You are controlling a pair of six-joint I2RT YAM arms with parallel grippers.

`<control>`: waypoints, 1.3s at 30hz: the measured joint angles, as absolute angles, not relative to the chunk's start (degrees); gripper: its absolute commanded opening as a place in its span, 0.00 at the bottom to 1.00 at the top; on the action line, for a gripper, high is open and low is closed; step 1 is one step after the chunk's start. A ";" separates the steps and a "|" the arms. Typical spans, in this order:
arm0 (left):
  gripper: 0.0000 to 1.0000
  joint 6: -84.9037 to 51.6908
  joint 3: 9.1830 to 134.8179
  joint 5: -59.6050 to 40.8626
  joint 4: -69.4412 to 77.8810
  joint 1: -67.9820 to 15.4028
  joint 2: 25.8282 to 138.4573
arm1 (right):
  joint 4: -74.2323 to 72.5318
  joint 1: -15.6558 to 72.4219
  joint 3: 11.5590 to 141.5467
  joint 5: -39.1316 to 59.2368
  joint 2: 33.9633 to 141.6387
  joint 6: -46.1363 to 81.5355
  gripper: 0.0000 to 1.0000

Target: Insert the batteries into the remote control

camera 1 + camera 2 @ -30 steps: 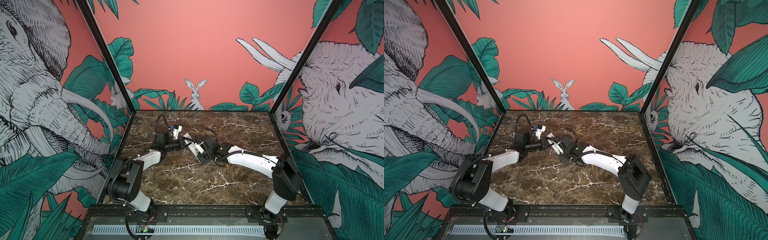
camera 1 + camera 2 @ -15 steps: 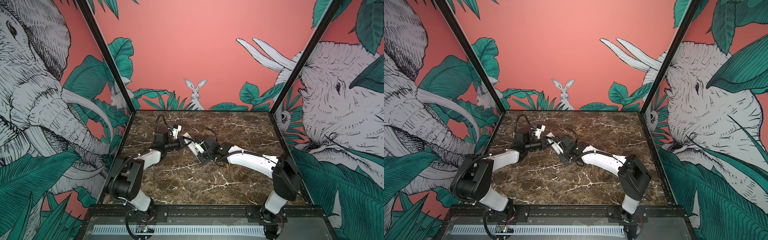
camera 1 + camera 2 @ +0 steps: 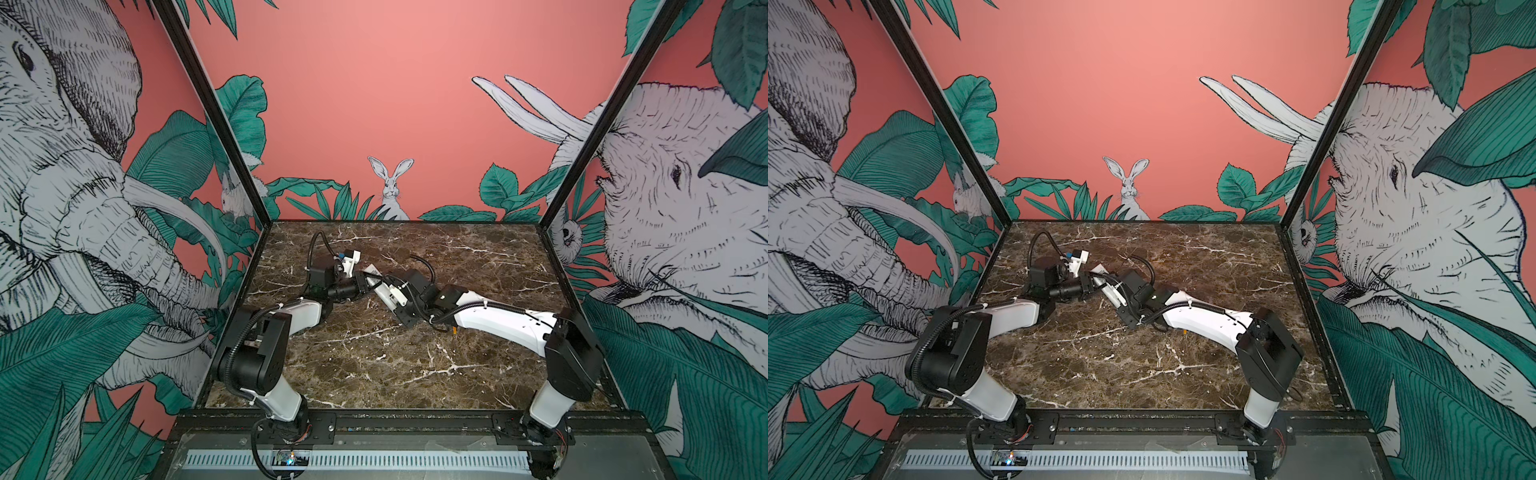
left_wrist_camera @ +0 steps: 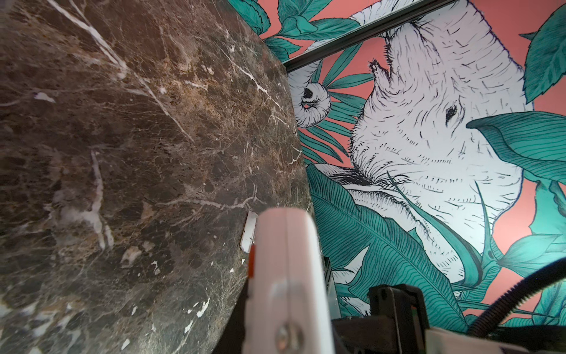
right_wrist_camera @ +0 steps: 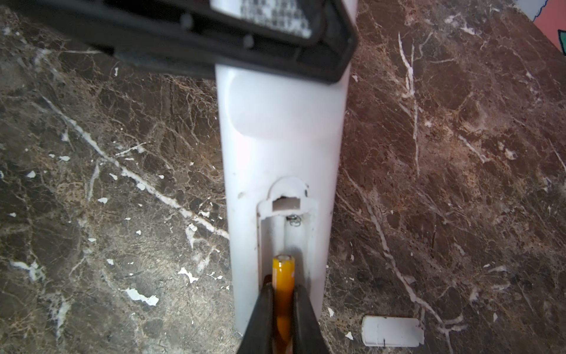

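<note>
Marble, dark brown with white veins, is carrying the whole job. In both top views the left gripper [image 3: 360, 284] and the right gripper [image 3: 386, 287] are meeting nose to nose over the far part of the table [image 3: 374, 374]. The remote control [image 3: 380, 297] is running between them. From up here I cannot make out either pair of jaws. Well behind the right jaws, under that forearm, a small orange thing [image 3: 455, 330] is lying on the marble, possibly the other battery.

The left wrist view is showing the remote control edge-on, sticking out straight ahead of the left jaws. Just beyond its tip a white cover [image 4: 248, 230] is resting on the marble.

The right wrist view is telling the most. The right jaws are pinching a battery [image 5: 283, 269] from both sides. Its end is poking past their tips into the open compartment [image 5: 284, 236], short of the spring [image 5: 294, 221]. Opposite them, the left jaws are clamping the remote's far end.

By my reckoning the cover is off and the first battery is going in but not seated. The other battery and the cover are waiting their turn.
</note>
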State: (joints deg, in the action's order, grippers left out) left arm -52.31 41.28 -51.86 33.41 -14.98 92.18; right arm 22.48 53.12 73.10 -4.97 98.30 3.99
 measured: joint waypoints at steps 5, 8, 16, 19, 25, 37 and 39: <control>0.16 -52.86 41.28 -52.95 33.34 -14.92 92.16 | 20.97 52.77 73.10 -5.63 98.41 2.28 0.08; 0.16 -52.95 41.32 -53.04 33.08 -14.79 92.14 | 19.46 52.51 72.47 -5.43 98.41 1.41 0.08; 0.15 -52.45 43.07 -52.93 29.30 -14.31 92.12 | 13.02 51.88 69.25 -3.79 98.04 -0.75 0.07; 0.15 -52.47 43.24 -52.88 29.21 -14.09 92.12 | 9.65 51.40 67.70 -2.90 97.67 -1.30 0.06; 0.14 -52.53 43.57 -52.82 29.21 -13.65 92.12 | 4.86 50.81 66.02 -1.67 97.67 -1.78 0.06; 0.14 -52.71 44.14 -51.59 29.34 -13.06 92.12 | 0.97 49.69 65.91 -0.73 99.07 -1.04 0.05; 0.14 -52.71 44.18 -51.44 29.34 -13.06 92.12 | 1.13 49.56 66.19 -0.71 99.29 -0.62 0.05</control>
